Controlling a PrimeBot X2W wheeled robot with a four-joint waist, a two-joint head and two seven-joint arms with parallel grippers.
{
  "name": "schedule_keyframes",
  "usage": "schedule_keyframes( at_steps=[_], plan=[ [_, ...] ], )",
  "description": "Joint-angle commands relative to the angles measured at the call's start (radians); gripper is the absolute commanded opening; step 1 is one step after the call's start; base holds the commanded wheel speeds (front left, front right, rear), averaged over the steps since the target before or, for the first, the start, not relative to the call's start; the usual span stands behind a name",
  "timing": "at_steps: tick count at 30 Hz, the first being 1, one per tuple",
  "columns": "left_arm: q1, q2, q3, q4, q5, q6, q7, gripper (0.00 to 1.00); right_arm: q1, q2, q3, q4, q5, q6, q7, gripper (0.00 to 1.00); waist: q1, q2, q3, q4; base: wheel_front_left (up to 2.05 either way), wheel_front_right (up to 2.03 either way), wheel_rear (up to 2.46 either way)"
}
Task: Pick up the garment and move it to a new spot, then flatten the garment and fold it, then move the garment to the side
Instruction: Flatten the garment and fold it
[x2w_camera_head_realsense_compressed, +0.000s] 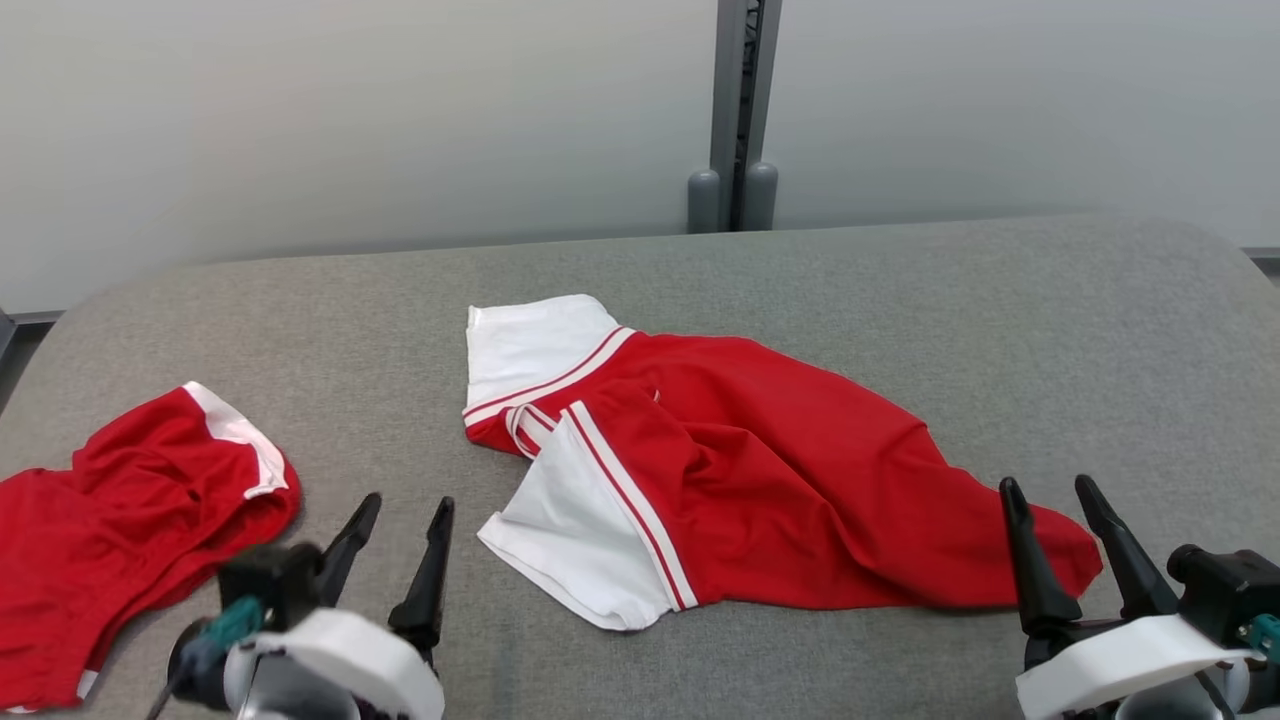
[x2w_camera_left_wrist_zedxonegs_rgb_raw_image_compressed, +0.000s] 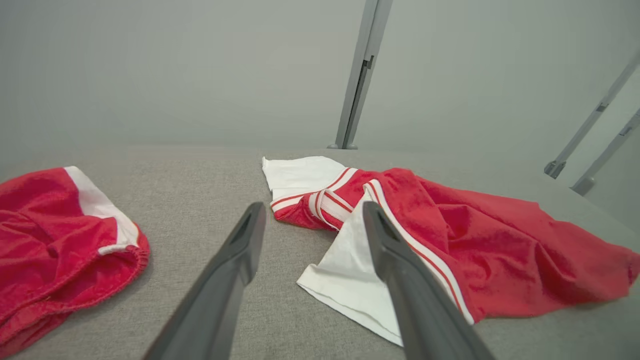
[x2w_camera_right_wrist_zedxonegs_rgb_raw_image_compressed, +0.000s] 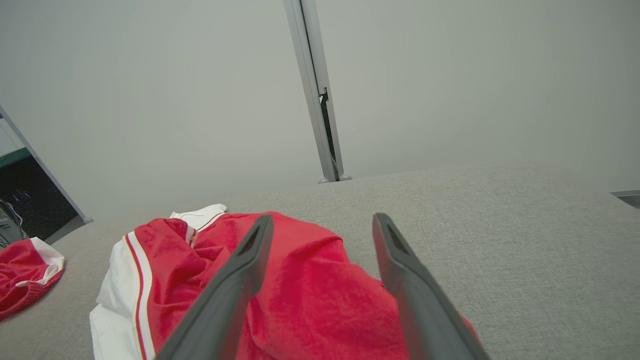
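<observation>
Rumpled garment (x2w_camera_head_realsense_compressed: 780, 480) at the middle of the bench (x2w_camera_head_realsense_compressed: 900, 290).
Left end effector (x2w_camera_head_realsense_compressed: 408, 502) and right end effector (x2w_camera_head_realsense_compressed: 1048, 484) hover open, empty, at the front edge.

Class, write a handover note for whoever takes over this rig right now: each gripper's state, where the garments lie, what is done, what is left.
Left gripper: open, empty, just left of the shirt's white sleeve.
Right gripper: open, empty, by the shirt's right end.
Red-and-white shirt: rumpled and unfolded, mid grey table.
Red shorts: bunched at the table's left edge.
Done: no flattening or fold shows.
Left: grasp the shirt, flatten it, fold it, move it aside.
</observation>
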Motion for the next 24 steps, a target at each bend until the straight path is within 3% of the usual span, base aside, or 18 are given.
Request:
schedule_keyframes(
  at_steps=[1, 8, 16, 21, 22, 23, 24],
  plan=[
    [-0.034, 0.014, -0.004, 0.007, -0.001, -0.006, 0.025, 1.00, -0.016, -0.010, -0.003, -0.005, -0.007, 0.002, 0.004, 1.00, 0.0000, 0.0000, 0.010, -0.010, 0.00, 0.00, 0.00],
    [-0.177, 0.058, -0.086, 0.149, -0.027, -0.072, 0.318, 1.00, -0.078, -0.017, 0.016, -0.016, 0.007, 0.002, 0.015, 1.00, 0.0000, 0.0000, 0.076, -0.074, 0.00, 0.00, 0.00],
    [-0.323, 0.045, -0.143, 0.340, -0.032, -0.158, 0.439, 1.00, -0.131, -0.017, 0.017, -0.019, 0.005, 0.002, 0.009, 1.00, 0.0000, 0.0000, 0.139, -0.138, 0.00, 0.00, 0.00],
    [-0.393, 0.025, -0.155, 0.466, -0.031, -0.160, 0.489, 1.00, -0.143, -0.016, 0.018, -0.014, 0.003, 0.002, 0.003, 1.00, 0.0000, 0.0000, 0.160, -0.156, 0.00, 0.00, 0.00],
    [-0.402, 0.022, -0.161, 0.488, -0.029, -0.157, 0.501, 0.97, -0.143, -0.016, 0.017, -0.013, 0.002, 0.002, 0.003, 1.00, 0.0000, 0.0000, 0.161, -0.157, 0.00, 0.00, 0.00],
    [-0.404, 0.018, -0.167, 0.512, -0.028, -0.158, 0.514, 0.76, -0.142, -0.017, 0.018, -0.012, 0.002, 0.002, 0.004, 1.00, 0.0000, 0.0000, 0.160, -0.159, 0.00, 0.00, 0.00],
    [-0.405, 0.012, -0.172, 0.529, -0.031, -0.164, 0.522, 0.44, -0.142, -0.017, 0.017, -0.011, 0.002, 0.002, 0.005, 1.00, 0.0000, 0.0000, 0.158, -0.159, 0.00, 0.00, 0.00]
  ],
)
